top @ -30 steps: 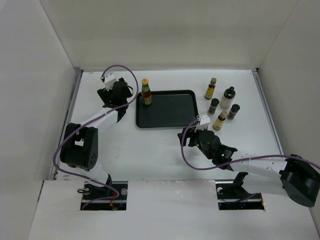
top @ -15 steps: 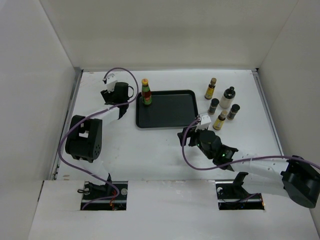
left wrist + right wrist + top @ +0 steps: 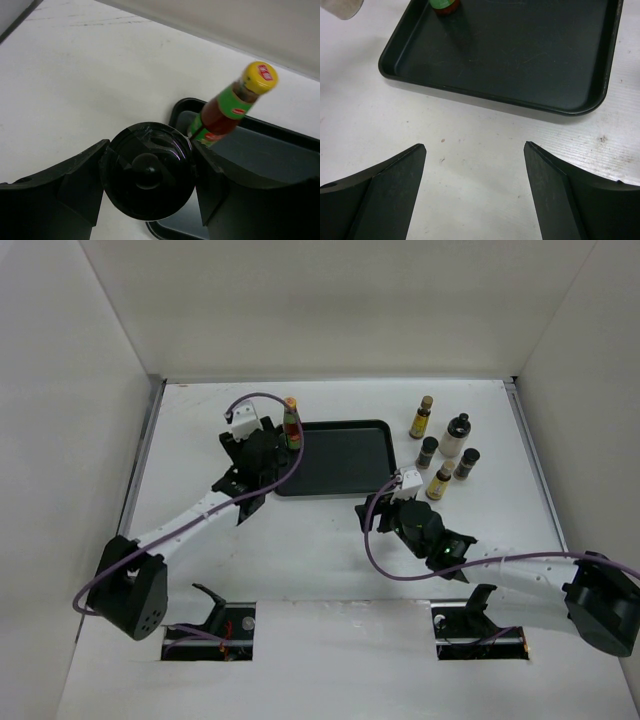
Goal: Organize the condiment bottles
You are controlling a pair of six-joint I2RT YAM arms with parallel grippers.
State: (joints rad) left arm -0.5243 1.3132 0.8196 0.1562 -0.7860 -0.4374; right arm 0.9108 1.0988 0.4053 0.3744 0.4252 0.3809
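Note:
My left gripper (image 3: 150, 172) is shut on a round black-capped jar (image 3: 147, 170), seen from above, with a finger pressed against each side. It hovers at the black tray's (image 3: 280, 150) left corner, beside the red bottle (image 3: 225, 107) with green neck and yellow cap. In the top view the left gripper (image 3: 262, 445) is just left of that red bottle (image 3: 292, 425), which stands in the tray's (image 3: 340, 460) far left corner. Several other condiment bottles (image 3: 439, 481) stand grouped right of the tray. My right gripper (image 3: 475, 146) is open and holds nothing, over bare table before the tray (image 3: 520, 55).
White walls close in the table on the left, back and right. The right arm (image 3: 520, 570) lies low across the near right of the table. The bottle group reaches from a yellow-labelled bottle (image 3: 422, 417) at the back to a dark-capped jar (image 3: 466, 463).
The left arm has swung right from the table's far left to the tray's left edge, and its jaws have closed on the jar. The right arm has stayed put.

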